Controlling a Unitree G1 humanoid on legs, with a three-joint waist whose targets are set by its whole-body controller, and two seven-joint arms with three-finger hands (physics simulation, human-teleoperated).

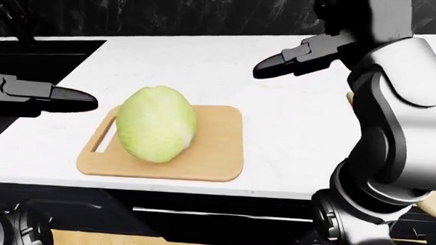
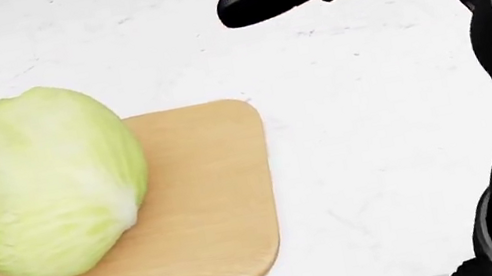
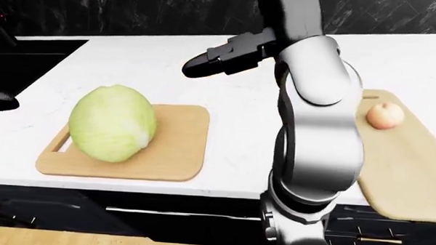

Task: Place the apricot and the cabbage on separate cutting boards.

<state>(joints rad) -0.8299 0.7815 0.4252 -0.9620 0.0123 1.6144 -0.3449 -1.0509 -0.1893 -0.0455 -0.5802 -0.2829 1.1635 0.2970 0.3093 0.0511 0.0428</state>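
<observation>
The cabbage [image 2: 41, 185] lies on a wooden cutting board [image 2: 203, 214] at the lower left of the head view. The apricot [image 3: 385, 115] sits on a second board [image 3: 405, 172] at the right of the right-eye view. The right hand [image 1: 293, 62] hangs above the white counter [image 2: 366, 124], released, holding nothing. The left hand [image 1: 48, 95] hovers left of the cabbage, also empty.

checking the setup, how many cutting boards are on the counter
2. One cutting board lies at the right-eye view's left with the cabbage on it; the second board lies at the right, partly behind the robot's arm, with the apricot on it.
</observation>
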